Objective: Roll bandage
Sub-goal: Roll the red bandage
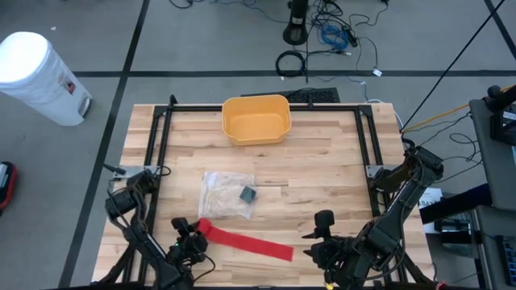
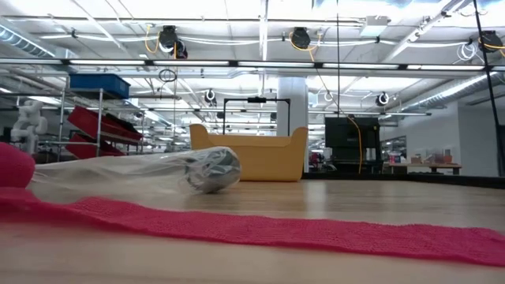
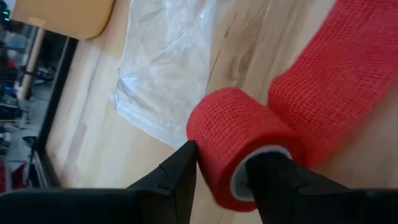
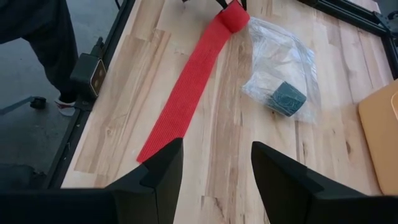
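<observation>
Left wrist view: left gripper (image 3: 225,167) has its two fingers (image 3: 177,171) part open at the rolled end of the red bandage (image 3: 249,146), one finger against the roll's outer side, the other at its white core end. From the roll, the unrolled red strip (image 1: 256,243) runs flat across the wooden table (image 1: 322,185) toward the right arm, near the front edge. Just behind the roll lies a clear plastic bag (image 1: 226,193) with a small dark green roll (image 1: 248,193) inside. Further back, near the far edge, sits a yellow bin (image 1: 256,119). Right gripper (image 4: 211,163) hangs above the table's front right, fingers spread with nothing between them, just beyond the strip's free end. Right wrist view also catches a person's dark trouser leg (image 4: 43,37) beside the table.
</observation>
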